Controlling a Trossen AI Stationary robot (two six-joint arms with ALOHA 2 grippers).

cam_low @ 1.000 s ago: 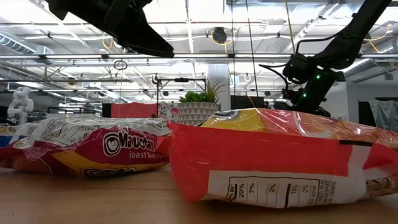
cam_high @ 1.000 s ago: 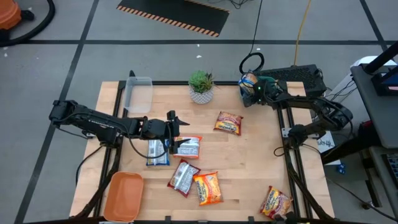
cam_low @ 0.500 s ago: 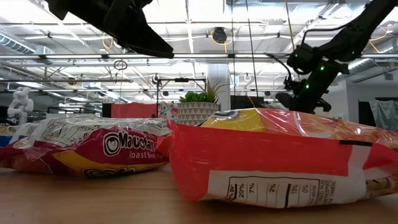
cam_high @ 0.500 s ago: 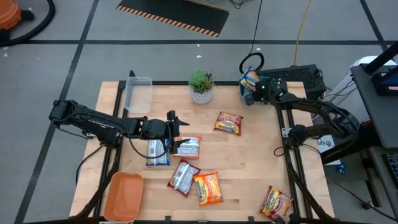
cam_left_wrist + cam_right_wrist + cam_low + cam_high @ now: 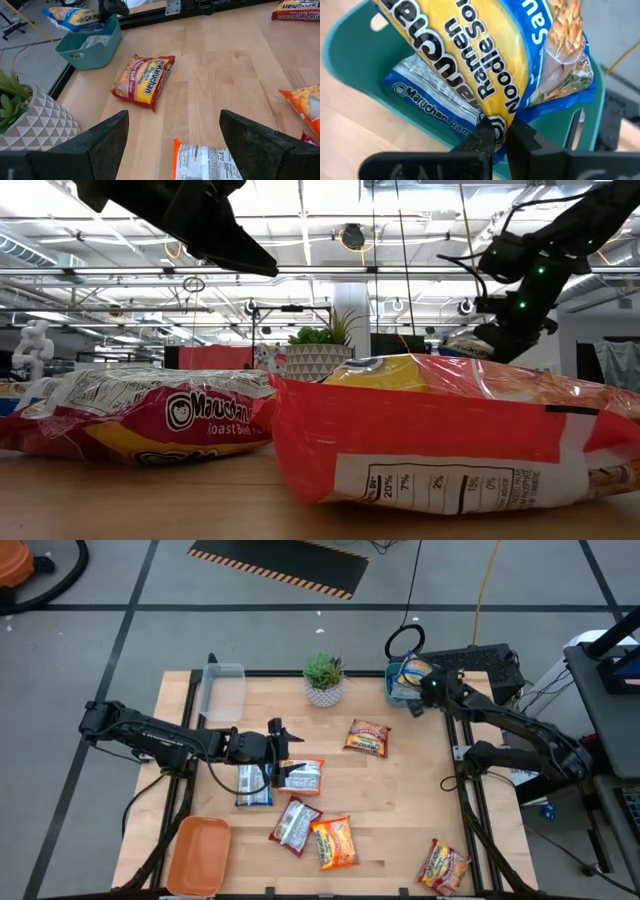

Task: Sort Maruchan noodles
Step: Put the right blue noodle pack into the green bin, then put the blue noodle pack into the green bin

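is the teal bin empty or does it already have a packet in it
Not empty. The right wrist view shows a blue packet lying inside the teal bin, while the right gripper holds another blue-yellow packet above it.

Maruchan packets scattered flat on the table, two blue ones at the teal tray.
Blue-yellow packet (image 5: 485, 60) is pinched over the teal tray (image 5: 350, 65), above another blue packet (image 5: 430, 102) inside. Red-yellow packet (image 5: 367, 737) lies mid-table; blue-white (image 5: 253, 784), two silver-red (image 5: 301, 776) (image 5: 295, 825), orange (image 5: 334, 842) are clustered together; one more (image 5: 443, 864) at the corner.
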